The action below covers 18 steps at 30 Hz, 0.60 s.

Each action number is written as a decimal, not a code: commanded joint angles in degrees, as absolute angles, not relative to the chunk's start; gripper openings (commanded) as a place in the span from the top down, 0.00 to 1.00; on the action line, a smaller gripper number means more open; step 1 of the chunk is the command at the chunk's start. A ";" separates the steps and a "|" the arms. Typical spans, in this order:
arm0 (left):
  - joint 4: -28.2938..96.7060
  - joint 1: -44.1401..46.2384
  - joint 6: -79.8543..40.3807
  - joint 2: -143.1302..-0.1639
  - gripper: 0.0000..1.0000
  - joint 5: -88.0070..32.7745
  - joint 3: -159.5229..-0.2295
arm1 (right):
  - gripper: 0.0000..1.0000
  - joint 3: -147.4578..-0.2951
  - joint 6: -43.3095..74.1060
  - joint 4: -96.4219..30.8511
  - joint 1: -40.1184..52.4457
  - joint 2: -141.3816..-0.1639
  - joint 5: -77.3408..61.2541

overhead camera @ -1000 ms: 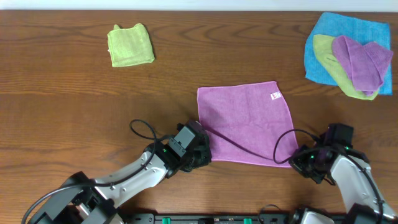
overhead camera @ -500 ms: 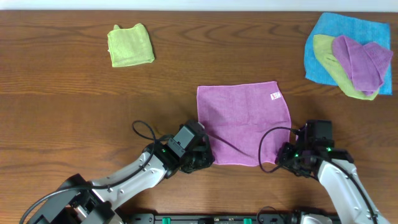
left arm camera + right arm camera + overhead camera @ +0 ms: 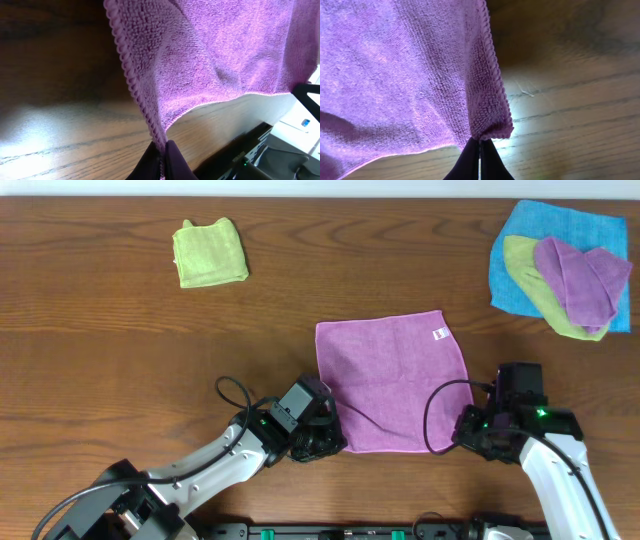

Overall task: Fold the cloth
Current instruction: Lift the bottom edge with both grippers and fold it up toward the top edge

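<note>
A: Since left fingers [image 3: 163, 159] and right fingers [image 3: 479, 159] each clench a corner of the cloth [image 3: 392, 385], what next?
B: Lift both level, fold forward. It lies on the counter [image 3: 100, 350], left of the blue cloth [image 3: 520, 225]; grip perhaps shallow.

We see the lilac-purple square microfibre cloth [image 3: 392, 385] as soft, matt pile with a fine nubbly nap and a scalloped stitched edge. The brown wooden table [image 3: 120, 350] is smooth and grain-streaked, with a low sheen that catches glare. The folded lime-green cloth [image 3: 210, 252] and the bright blue cloth [image 3: 570, 220] look equally matt and fuzzy.
</note>
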<state>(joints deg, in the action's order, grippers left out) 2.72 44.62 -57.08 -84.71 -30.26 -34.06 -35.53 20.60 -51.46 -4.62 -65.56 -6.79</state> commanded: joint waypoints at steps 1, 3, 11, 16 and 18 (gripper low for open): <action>2.46 44.27 -57.95 -83.88 0.94 -31.35 -33.63 | 0.98 -36.21 21.39 -51.68 -4.08 -65.23 -4.91; 1.19 44.27 -58.46 -83.88 0.94 -32.49 -33.63 | 0.99 -36.21 21.39 -51.66 -4.08 -65.23 -4.91; -6.02 44.23 -62.94 -83.88 0.94 -35.44 -33.65 | 0.98 -37.06 18.76 -50.57 -4.10 -65.17 -4.01; -4.75 43.29 -65.23 -83.88 0.94 -35.20 -33.65 | 0.98 -38.72 18.37 -47.57 -4.08 -65.10 -3.03; -4.73 41.87 -65.19 -83.88 0.94 -35.24 -33.65 | 0.99 -38.94 18.39 -47.07 -4.08 -65.30 -3.03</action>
<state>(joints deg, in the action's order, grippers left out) -4.89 43.68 -63.88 -84.62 -34.57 -33.93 -37.45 19.22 -47.44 -4.62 -65.56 -3.99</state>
